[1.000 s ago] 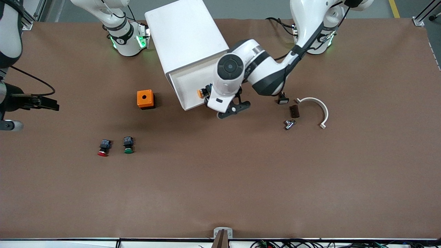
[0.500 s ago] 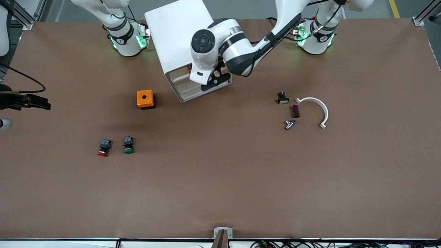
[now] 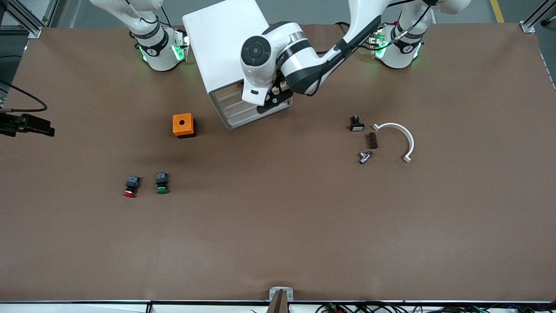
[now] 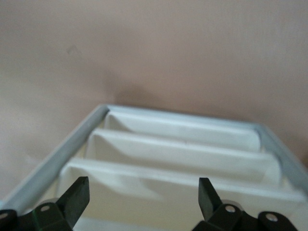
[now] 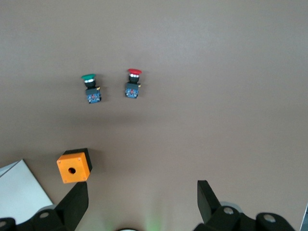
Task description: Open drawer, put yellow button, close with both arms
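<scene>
Closing step judged near done: drawer is seen flush in the cabinet at 12 o'clock; yellow button not visible, presumably inside. Left gripper, fingers apart, is held at the drawer fronts. Right gripper, fingers apart, waits at 9 o'clock. A seating check is needed next.

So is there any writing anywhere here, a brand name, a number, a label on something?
None that can be read.
The right arm's base has a small round dark mark, too small to read.
The left arm's base has a similar mark, also too small to read.
The cabinet, orange box, red button and green button show no text.
</scene>
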